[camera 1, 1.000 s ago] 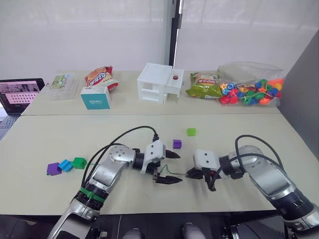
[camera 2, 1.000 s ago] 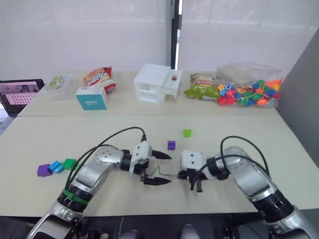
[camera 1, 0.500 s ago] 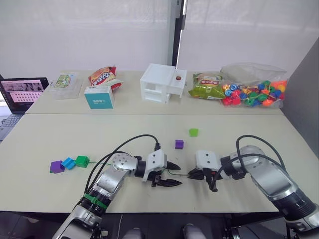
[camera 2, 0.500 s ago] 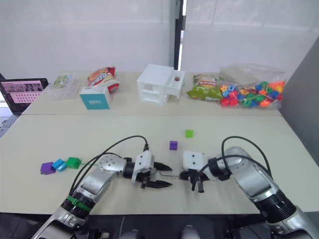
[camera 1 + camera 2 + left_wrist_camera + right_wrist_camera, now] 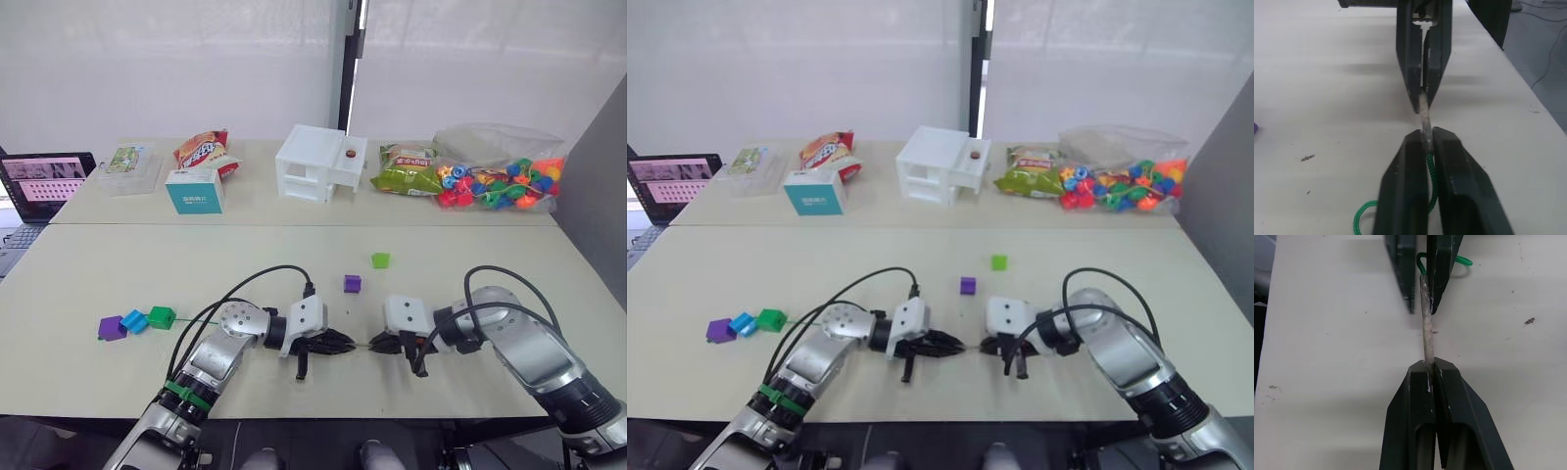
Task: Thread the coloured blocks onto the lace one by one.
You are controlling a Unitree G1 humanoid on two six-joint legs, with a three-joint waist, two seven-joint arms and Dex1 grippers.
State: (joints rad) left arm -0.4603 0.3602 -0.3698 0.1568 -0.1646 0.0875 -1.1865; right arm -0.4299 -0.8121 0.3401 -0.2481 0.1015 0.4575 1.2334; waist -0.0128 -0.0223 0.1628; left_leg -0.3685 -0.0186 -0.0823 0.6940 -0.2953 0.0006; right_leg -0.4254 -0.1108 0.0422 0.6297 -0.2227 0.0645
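Observation:
The lace's stiff grey tip [image 5: 1426, 328] spans the short gap between my two grippers near the table's front edge. My left gripper [image 5: 1425, 136] is shut on the tip where the green cord [image 5: 1431, 171] begins. Facing it, my right gripper [image 5: 1431, 364] is shut on the tip's other end. In the left eye view the left gripper [image 5: 340, 343] and right gripper [image 5: 376, 344] almost meet. A purple block [image 5: 352, 283] and a light green block [image 5: 380, 259] lie just beyond them. At the far left a purple block [image 5: 111, 326], a blue block [image 5: 132, 320] and a dark green block [image 5: 161, 316] sit in a row.
Along the back of the table stand a white drawer unit [image 5: 318, 162], a teal box [image 5: 193, 190], snack bags [image 5: 201, 152], a green bag [image 5: 402, 168] and a clear bag of beads [image 5: 500, 176]. A laptop [image 5: 39, 186] sits at the far left.
My left gripper has gone from wide open to shut on the lace's tip. The right gripper has held still, shut on the tip.

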